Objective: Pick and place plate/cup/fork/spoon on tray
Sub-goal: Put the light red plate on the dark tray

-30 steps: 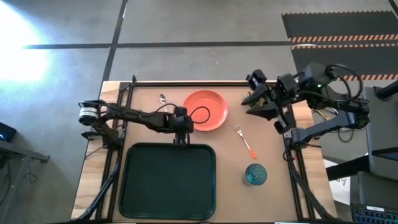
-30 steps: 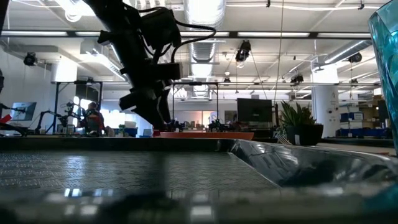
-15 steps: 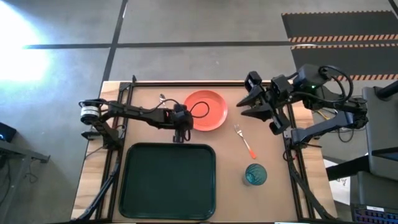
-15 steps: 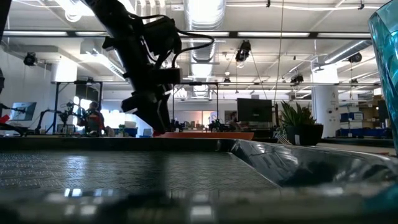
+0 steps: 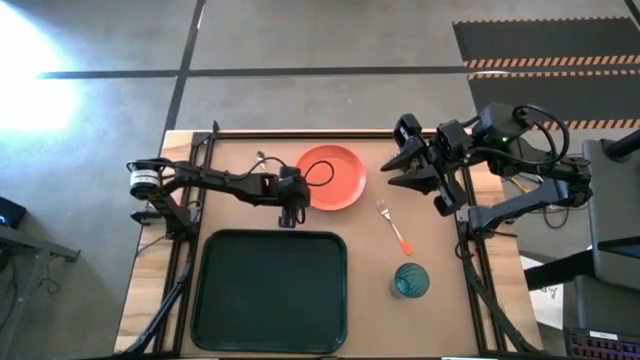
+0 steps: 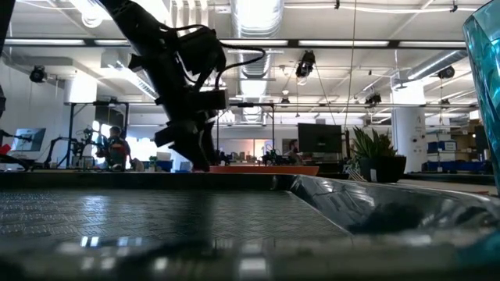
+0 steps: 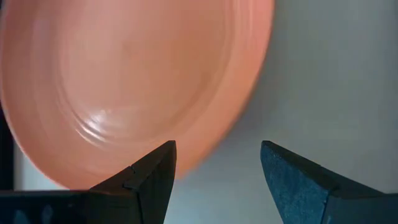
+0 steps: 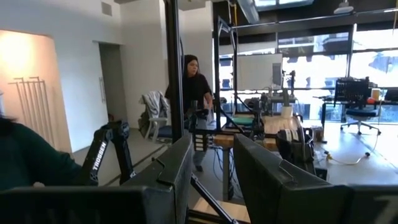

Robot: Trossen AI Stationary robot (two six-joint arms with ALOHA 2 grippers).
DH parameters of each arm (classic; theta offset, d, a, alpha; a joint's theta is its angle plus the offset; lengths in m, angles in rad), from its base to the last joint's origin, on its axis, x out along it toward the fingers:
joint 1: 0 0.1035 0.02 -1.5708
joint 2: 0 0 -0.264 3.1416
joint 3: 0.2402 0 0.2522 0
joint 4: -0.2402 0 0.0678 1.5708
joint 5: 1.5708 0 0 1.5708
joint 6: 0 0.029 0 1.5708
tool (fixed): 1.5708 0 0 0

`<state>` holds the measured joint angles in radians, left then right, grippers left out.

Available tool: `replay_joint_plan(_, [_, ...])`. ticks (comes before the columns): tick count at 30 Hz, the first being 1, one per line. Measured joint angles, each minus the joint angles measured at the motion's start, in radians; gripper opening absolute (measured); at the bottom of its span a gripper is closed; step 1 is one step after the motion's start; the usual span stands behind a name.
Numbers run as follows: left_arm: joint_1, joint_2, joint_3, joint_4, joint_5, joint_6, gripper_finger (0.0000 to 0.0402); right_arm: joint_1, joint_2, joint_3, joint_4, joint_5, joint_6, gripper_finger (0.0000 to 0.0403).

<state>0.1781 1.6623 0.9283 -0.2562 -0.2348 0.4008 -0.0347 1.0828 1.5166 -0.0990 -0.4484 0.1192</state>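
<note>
The orange-red plate [image 5: 331,177] lies flat at the table's far middle. My left gripper [image 5: 290,207] hangs open at the plate's near-left rim. In the left wrist view [image 7: 217,167] the plate's rim [image 7: 214,146] shows just ahead of the gap between the fingers, not touching them. The spoon [image 5: 262,158] lies left of the plate. The fork [image 5: 394,227] lies to the plate's right, and the teal cup [image 5: 410,280] stands nearer. The dark green tray [image 5: 205,300] lies at the near left. My right gripper [image 5: 396,166] is open, raised at the far right.
Black frame rails run along the table's left [image 5: 190,200] and right [image 5: 462,240] sides. A potted plant [image 6: 376,162] shows at the far right in the low view. A person [image 8: 193,87] stands in the room beyond the table.
My left gripper has come down a little beside the plate's near-left rim. My right gripper has shifted slightly toward the table's left and tipped up, so that it now looks out into the room. The tableware has kept still.
</note>
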Motion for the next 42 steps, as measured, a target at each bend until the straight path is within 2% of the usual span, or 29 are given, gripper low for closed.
replay_joint_plan(7, [0.026, 0.013, 0.002, 0.021, 0.047, 0.007, 0.0217, 0.0, 0.0, 0.0, 0.0, 0.0, 0.003, 0.0107])
replay_joint_plan(14, [0.026, 0.092, 0.012, 0.013, 0.051, 0.049, 0.0217, 0.0, 0.0, 0.0, 0.0, 0.001, 0.001, 0.0107])
replay_joint_plan(25, [0.025, 0.137, 0.063, 0.048, -0.004, 0.057, 0.0208, 0.0, 0.0, 0.0, -0.002, 0.001, 0.001, 0.0107])
replay_joint_plan(30, [0.025, 0.156, 0.062, 0.051, -0.009, 0.044, 0.0145, 0.0, 0.0, 0.0, -0.001, 0.002, 0.003, 0.0107])
replay_joint_plan(35, [0.022, 0.163, 0.059, 0.047, -0.01, 0.005, 0.0027, 0.0, 0.0, 0.0, 0.0, 0.003, 0.004, 0.0107])
replay_joint_plan(42, [0.023, 0.117, 0.072, -0.007, -0.067, -0.034, 0.0003, 0.0, 0.0, 0.0, 0.0, 0.003, 0.004, 0.0107])
